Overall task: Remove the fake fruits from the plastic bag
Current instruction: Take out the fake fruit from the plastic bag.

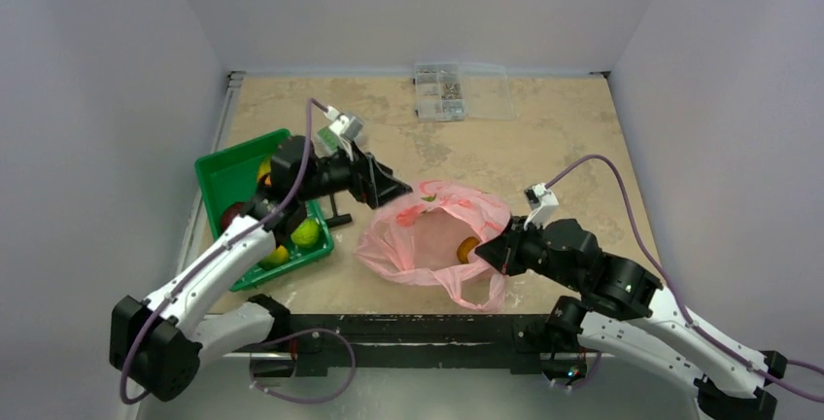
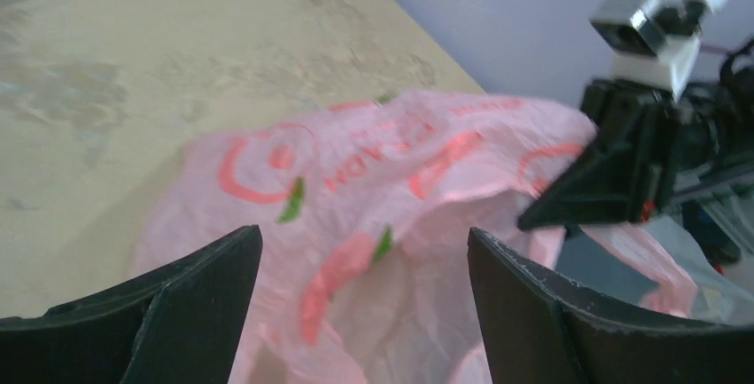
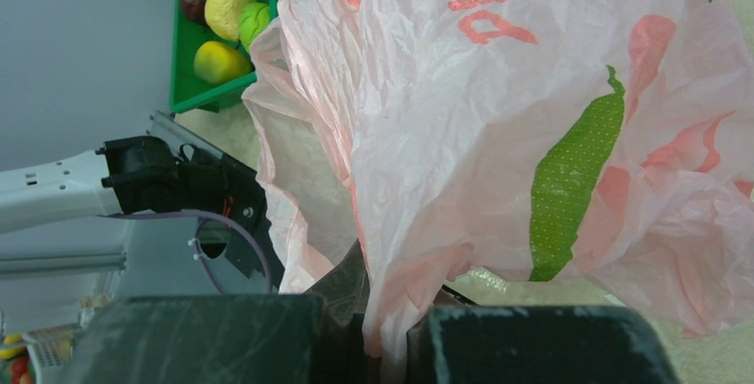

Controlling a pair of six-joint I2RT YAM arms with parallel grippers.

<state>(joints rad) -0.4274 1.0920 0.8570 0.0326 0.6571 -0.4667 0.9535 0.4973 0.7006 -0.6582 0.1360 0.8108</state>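
Note:
The pink plastic bag [image 1: 428, 235] lies open near the table's front, with one orange fruit [image 1: 467, 249] showing inside it. My right gripper [image 1: 486, 255] is shut on the bag's near right rim; in the right wrist view the film [image 3: 498, 108] is pinched between the fingers. My left gripper [image 1: 394, 190] is open and empty, hovering at the bag's far left edge; the left wrist view shows the bag's mouth [image 2: 373, 206] between the spread fingers. Several fruits sit in the green tray [image 1: 222, 175]: a dark red one [image 1: 231, 216], a lime green one [image 1: 306, 233], yellow ones [image 3: 222, 62].
A clear plastic compartment box [image 1: 457, 91] lies at the table's far edge. The green tray stands at the left under my left arm. Grey walls enclose the table on three sides. The black front rail [image 1: 408, 328] runs along the near edge.

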